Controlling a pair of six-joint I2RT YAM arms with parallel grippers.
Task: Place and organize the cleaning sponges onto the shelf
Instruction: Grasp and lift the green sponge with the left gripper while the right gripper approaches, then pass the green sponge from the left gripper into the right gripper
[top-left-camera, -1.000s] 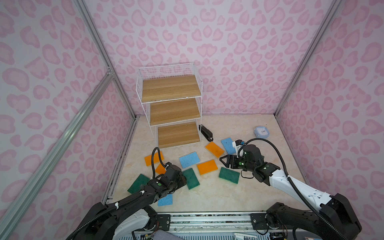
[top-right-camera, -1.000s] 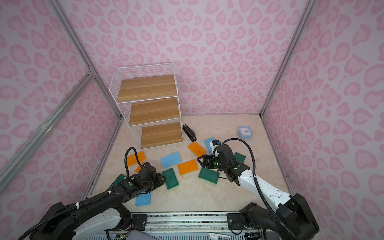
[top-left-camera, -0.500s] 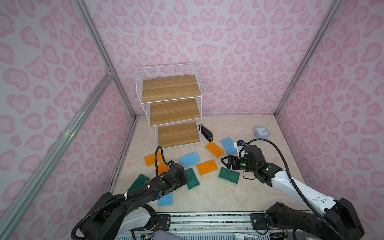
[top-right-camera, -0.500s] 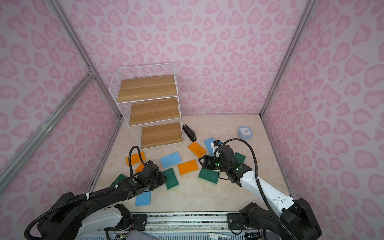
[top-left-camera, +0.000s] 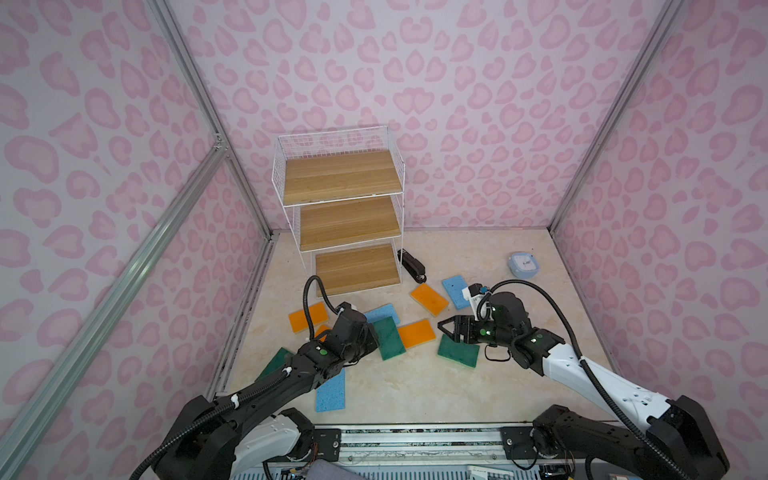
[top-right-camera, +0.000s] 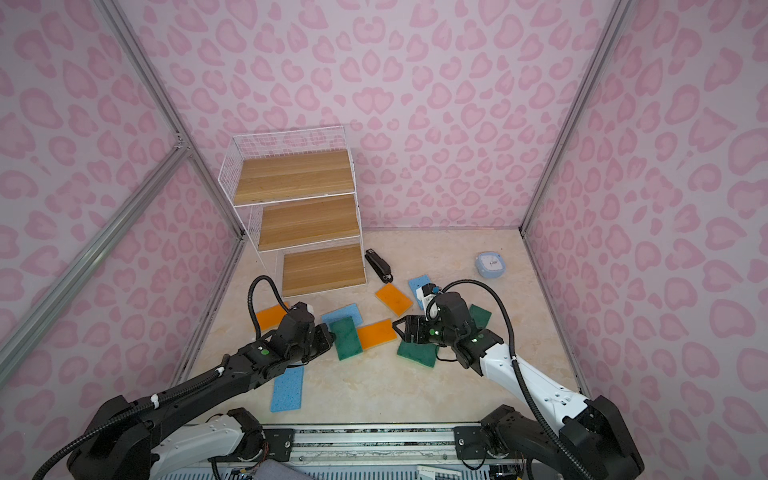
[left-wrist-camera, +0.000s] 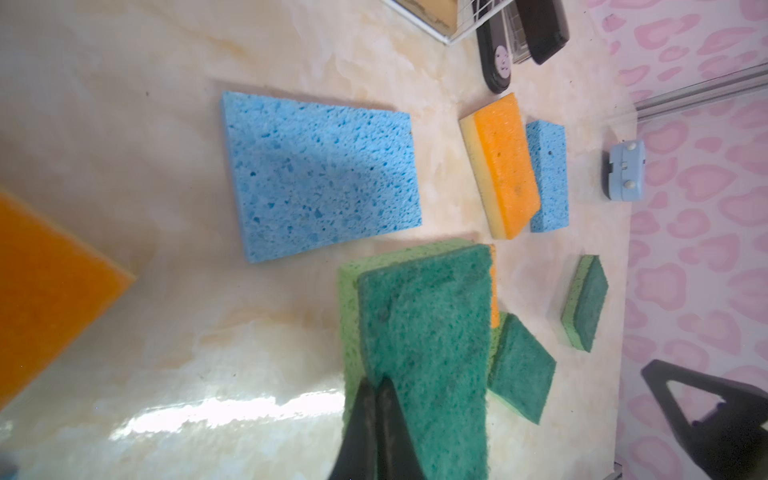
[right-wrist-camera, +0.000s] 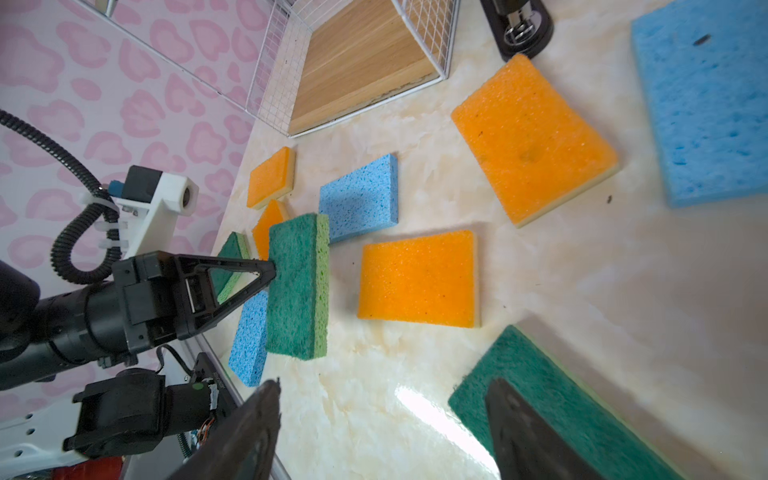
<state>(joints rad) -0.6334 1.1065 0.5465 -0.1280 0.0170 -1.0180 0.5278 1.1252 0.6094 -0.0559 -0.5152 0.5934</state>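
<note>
The tabletop (top-left-camera: 457, 395) carries the shelf (top-left-camera: 345, 216) at its back-left, all three boards bare, and the sponges lie scattered in front of it. The left arm is the nearer to the shelf. Its gripper (right-wrist-camera: 266, 272) is pinched together on the long edge of a green sponge (top-left-camera: 390, 340), whose long axis points roughly toward the lowest board, just beyond it. Whether that sponge is fully off the tabletop is hard to tell. The right gripper (top-left-camera: 445, 330) hangs with its jaws apart over the near end of a second green sponge (top-left-camera: 459, 352), holding nothing.
</note>
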